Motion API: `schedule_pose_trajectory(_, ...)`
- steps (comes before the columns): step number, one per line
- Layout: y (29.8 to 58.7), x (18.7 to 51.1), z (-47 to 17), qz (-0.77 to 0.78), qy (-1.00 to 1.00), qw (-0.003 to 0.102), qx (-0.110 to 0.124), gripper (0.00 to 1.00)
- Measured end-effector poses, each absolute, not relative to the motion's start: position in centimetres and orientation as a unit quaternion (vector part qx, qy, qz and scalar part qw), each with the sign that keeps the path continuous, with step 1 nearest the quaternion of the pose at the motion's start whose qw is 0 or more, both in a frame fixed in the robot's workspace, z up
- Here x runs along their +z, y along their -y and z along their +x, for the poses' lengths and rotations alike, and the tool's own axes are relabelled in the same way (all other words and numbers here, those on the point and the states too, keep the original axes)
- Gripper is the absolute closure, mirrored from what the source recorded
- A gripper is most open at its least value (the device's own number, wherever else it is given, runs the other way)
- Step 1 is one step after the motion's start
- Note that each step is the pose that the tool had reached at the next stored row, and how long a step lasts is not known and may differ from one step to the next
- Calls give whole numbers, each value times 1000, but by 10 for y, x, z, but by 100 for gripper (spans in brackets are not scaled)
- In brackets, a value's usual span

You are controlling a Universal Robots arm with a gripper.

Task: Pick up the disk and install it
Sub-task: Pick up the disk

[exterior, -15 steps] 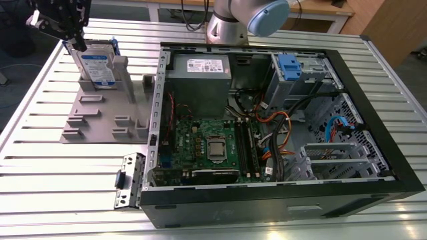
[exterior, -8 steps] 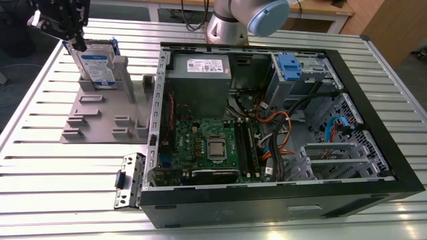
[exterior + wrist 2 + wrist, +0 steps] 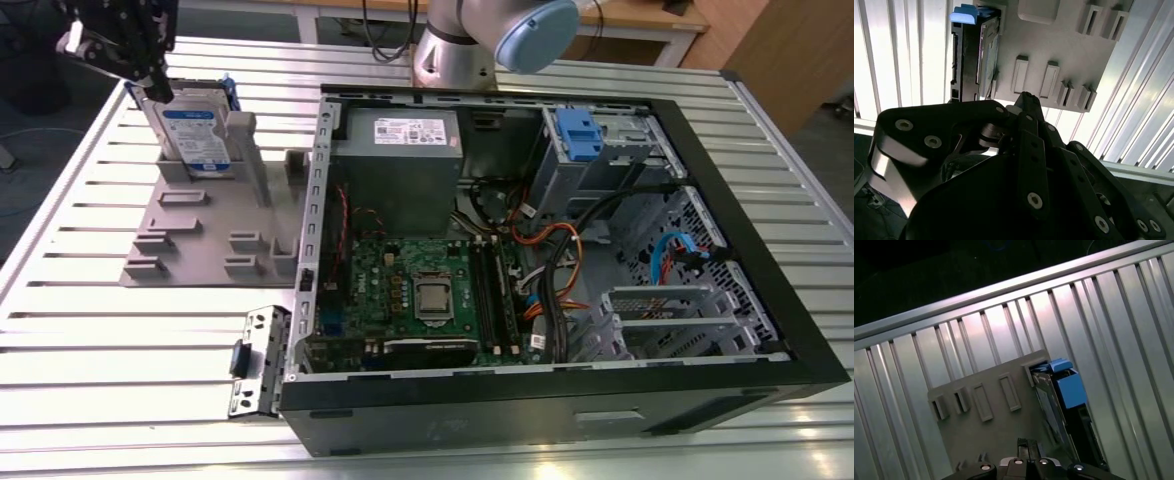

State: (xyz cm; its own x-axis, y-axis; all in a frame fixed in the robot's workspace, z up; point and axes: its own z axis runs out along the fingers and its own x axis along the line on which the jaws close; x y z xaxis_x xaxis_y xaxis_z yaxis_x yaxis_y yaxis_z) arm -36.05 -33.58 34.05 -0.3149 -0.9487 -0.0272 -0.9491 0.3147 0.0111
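Note:
The disk point(image 3: 194, 135) stands upright on its edge in a slot at the far end of a grey plastic holder point(image 3: 200, 235), on the exterior view's left. It has a silver face, a white-and-blue label and a blue frame. My gripper point(image 3: 151, 82) hangs just above the disk's top corner; whether it touches is unclear. In the second wrist view the gripper point(image 3: 1026, 97) points down at the holder point(image 3: 1064, 45), with the disk point(image 3: 985, 55) edge-on beside it. The first wrist view looks down on the disk point(image 3: 1054, 400), the holder point(image 3: 989, 430) and the gripper point(image 3: 1026, 444).
An open black computer case point(image 3: 747, 300) lies flat on the slatted aluminium table point(image 3: 107, 400), beside the holder. Inside are a grey power supply point(image 3: 396, 150), a motherboard point(image 3: 427, 290), cables and a drive cage with a blue tab point(image 3: 577, 130). A metal bracket point(image 3: 260, 360) lies by the case.

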Motion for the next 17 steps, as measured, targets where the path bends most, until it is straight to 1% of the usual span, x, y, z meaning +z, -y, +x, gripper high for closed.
schedule_pose_trajectory(17,336,341,-361,-622,-783,7,13,90)
